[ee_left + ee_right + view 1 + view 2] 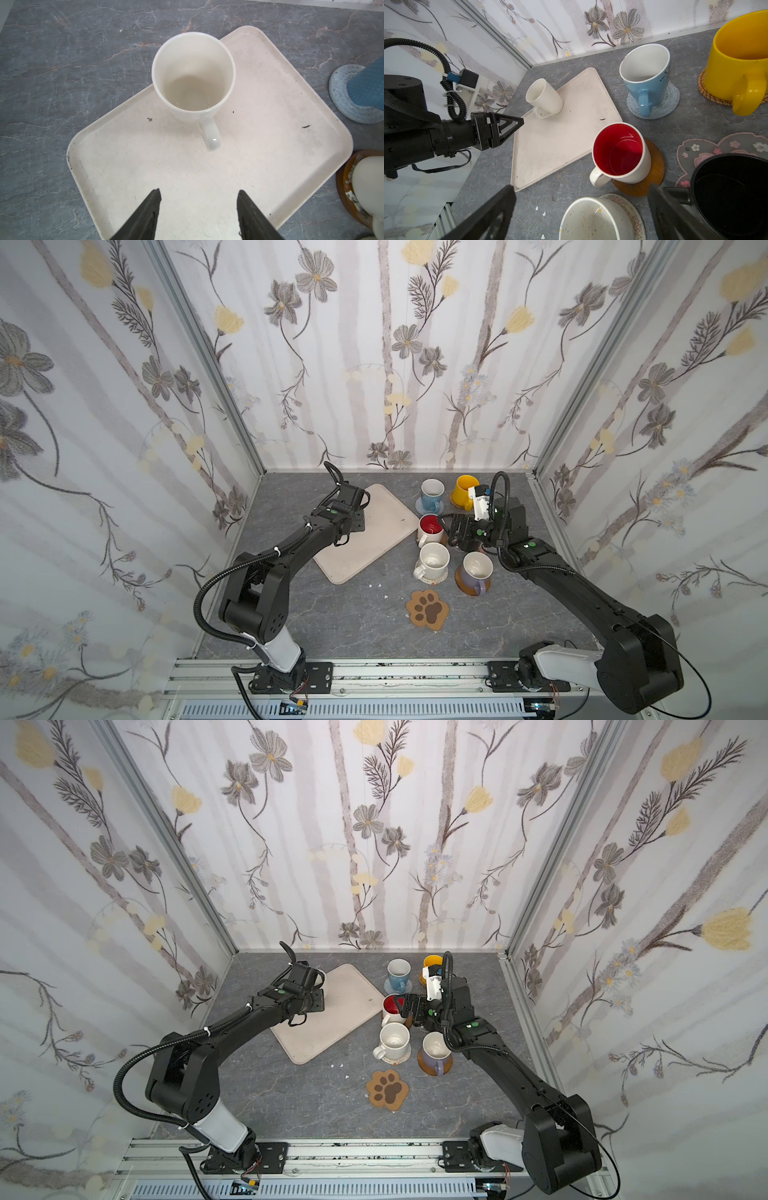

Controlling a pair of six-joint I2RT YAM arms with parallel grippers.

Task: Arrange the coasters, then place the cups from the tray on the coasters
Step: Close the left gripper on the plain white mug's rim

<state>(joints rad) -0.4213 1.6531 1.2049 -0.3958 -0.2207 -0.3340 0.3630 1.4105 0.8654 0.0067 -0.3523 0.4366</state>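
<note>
The left gripper (199,194) hovers over the tray (259,166) with its fingers spread, holding nothing. The plain white mug (193,83) stands upright on the tray near its edge, handle toward the gripper. The right gripper (581,188) — jaws wide apart, empty — hangs beside the tray, near the red-lined mug (620,153) on its amber coaster (654,166).

black mug (733,187) cropped (frame edge), yellow mug (741,68) cropped

We look into a robot test booth, a lab rig rather than a home. Floral wallpaper panels (374,364) on aluminium posts (198,335) enclose it from 9 through 12 to 3 o'clock. The left arm (299,537) and right arm (582,589) stand bolted to a slotted metal rail (407,672) at 6 o'clock of the grey marble-look tabletop (332,626).
</note>
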